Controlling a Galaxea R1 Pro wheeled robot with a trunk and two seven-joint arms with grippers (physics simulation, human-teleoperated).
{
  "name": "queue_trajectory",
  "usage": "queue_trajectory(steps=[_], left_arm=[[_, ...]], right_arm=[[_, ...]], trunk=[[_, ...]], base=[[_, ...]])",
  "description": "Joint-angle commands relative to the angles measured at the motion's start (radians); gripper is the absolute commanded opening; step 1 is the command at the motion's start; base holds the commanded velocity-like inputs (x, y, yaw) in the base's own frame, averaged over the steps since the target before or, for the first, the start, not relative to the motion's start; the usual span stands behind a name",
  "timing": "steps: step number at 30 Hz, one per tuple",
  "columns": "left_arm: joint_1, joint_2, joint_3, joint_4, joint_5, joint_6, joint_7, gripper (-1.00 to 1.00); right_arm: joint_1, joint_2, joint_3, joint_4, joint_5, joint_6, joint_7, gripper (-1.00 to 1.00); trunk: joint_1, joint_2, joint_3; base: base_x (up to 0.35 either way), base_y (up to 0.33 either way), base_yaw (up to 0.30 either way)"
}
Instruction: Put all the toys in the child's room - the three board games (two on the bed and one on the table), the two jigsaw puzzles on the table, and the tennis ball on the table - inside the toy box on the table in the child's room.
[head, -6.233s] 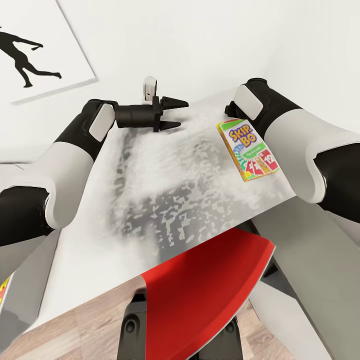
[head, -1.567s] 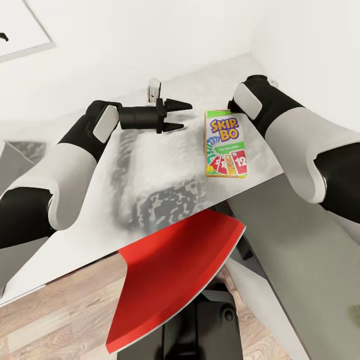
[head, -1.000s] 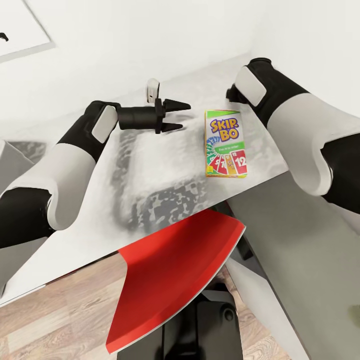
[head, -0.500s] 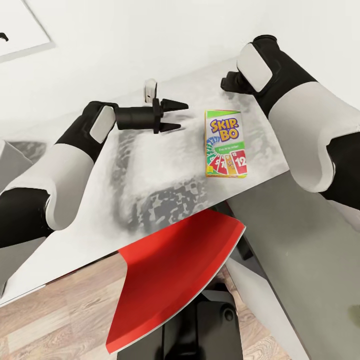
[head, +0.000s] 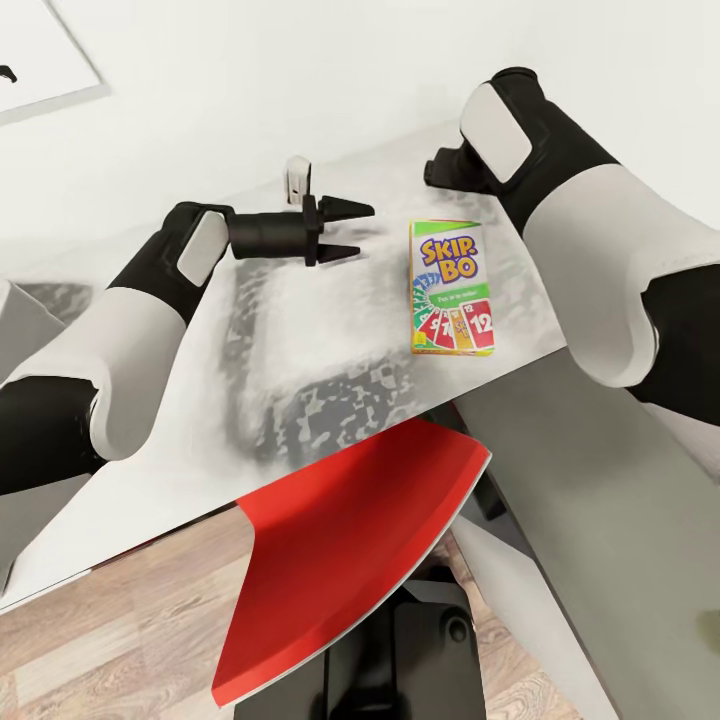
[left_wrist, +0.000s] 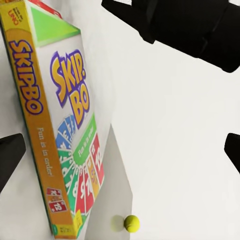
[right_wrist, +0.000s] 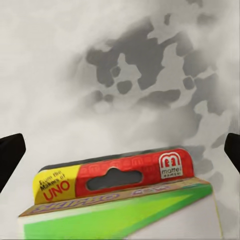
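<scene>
Orange-green "Skip-Bo" board game box (head: 451, 287) lies flat on the worktop, long axis toward the robot; right pincer (right_wrist: 120, 150), spread, hangs nearer, above its far end.

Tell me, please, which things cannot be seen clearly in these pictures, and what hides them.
- Right gripper: in the head view its fingers sit behind the right arm's wrist; the right wrist view shows dark tips at both edges, set wide apart.
- Skip-Bo box: cut off by the edge in the right wrist view.
- Tennis ball: tiny in the left wrist view; its resting surface is unclear.
- Left gripper: open, holding nothing.
</scene>
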Motion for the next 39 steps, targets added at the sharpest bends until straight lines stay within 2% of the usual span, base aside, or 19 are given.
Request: queue_trajectory(steps=[1,5,10,15,20,25,30,35,39], left_arm=[[-0.001,0.0,-0.002,0.0,-0.001,0.003,-0.004,1.0],[-0.001,0.001,0.001,-0.002,0.01,0.003,-0.011,1.0],[-0.001,0.012,0.003,-0.004,0.06,0.003,-0.029,1.0],[-0.001,0.02,0.006,-0.005,0.082,0.003,-0.035,1.0],[-0.001,0.021,0.007,-0.008,0.087,0.003,-0.046,1.0],[-0.001,0.02,0.007,-0.015,0.096,0.003,-0.108,1.0],[-0.001,0.02,0.003,-0.017,0.098,0.003,-0.14,1.0],[-0.001,0.021,-0.006,-0.017,0.097,0.003,-0.15,1.0],[-0.001,0.021,-0.012,-0.018,0.095,0.003,-0.153,1.0]], right_arm=[[-0.001,0.0,0.008,-0.001,-0.01,0.005,-0.005,1.0],[0.0,0.001,0.007,-0.001,-0.01,0.022,0.029,1.0],[0.0,0.002,0.008,0.0,-0.01,0.067,0.076,1.0],[0.0,0.003,0.008,0.001,-0.01,0.084,0.093,1.0],[0.0,0.004,0.008,0.001,-0.01,0.09,0.097,1.0],[0.0,0.005,0.008,0.001,-0.008,0.093,0.117,1.0],[0.0,0.008,0.009,0.001,-0.008,0.105,0.151,1.0],[0.0,0.02,0.008,0.0,-0.01,0.139,0.175,1.0],[0.0,0.02,0.008,0.0,-0.01,0.149,0.181,1.0]], trunk=[[0.001,-0.002,-0.001],[0.001,-0.002,-0.001],[0.001,-0.002,-0.001],[0.001,-0.002,-0.001],[0.001,-0.002,-0.001],[0.001,-0.002,-0.001],[0.001,-0.002,-0.001],[0.001,-0.002,-0.001],[0.001,-0.002,-0.001]], base=[[0.0,0.0,0.0],[0.0,0.0,0.0],[0.0,0.0,0.0],[0.0,0.0,0.0],[0.0,0.0,0.0],[0.0,0.0,0.0],[0.0,0.0,0.0],[0.0,0.0,0.0],[0.0,0.0,0.0]])
